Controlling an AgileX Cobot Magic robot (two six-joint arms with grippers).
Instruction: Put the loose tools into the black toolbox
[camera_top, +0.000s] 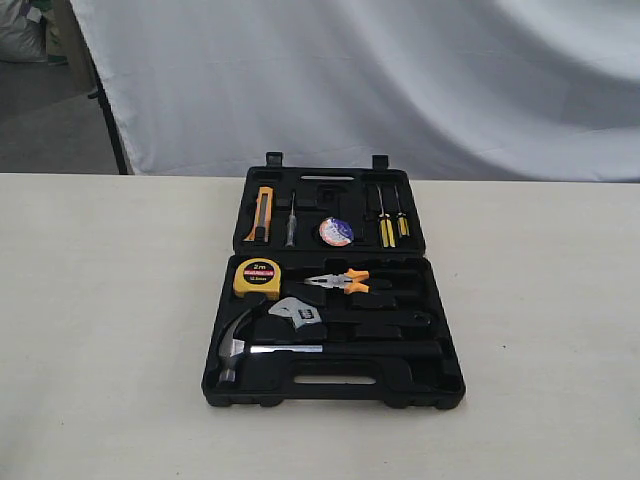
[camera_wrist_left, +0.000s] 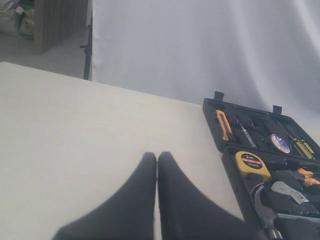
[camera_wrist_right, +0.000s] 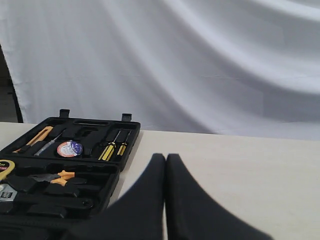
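The black toolbox (camera_top: 440, 385) lies open on the table, both halves flat. In its near half the claw hammer (camera_top: 250, 348) rests along the front, and the silver adjustable wrench (camera_top: 296, 312) lies just behind it. The tape roll (camera_top: 336, 232) with its blue-white label sits in the far half. Neither arm shows in the exterior view. My left gripper (camera_wrist_left: 157, 156) is shut and empty over bare table left of the toolbox (camera_wrist_left: 231, 165). My right gripper (camera_wrist_right: 165, 157) is shut and empty over the table right of the toolbox (camera_wrist_right: 114, 172).
Also inside the case are a yellow tape measure (camera_top: 257, 278), orange-handled pliers (camera_top: 340, 282), an orange utility knife (camera_top: 261, 214) and yellow-handled screwdrivers (camera_top: 386, 230). A pale cloth backdrop (camera_top: 400, 80) hangs behind the cream table (camera_top: 100, 330).
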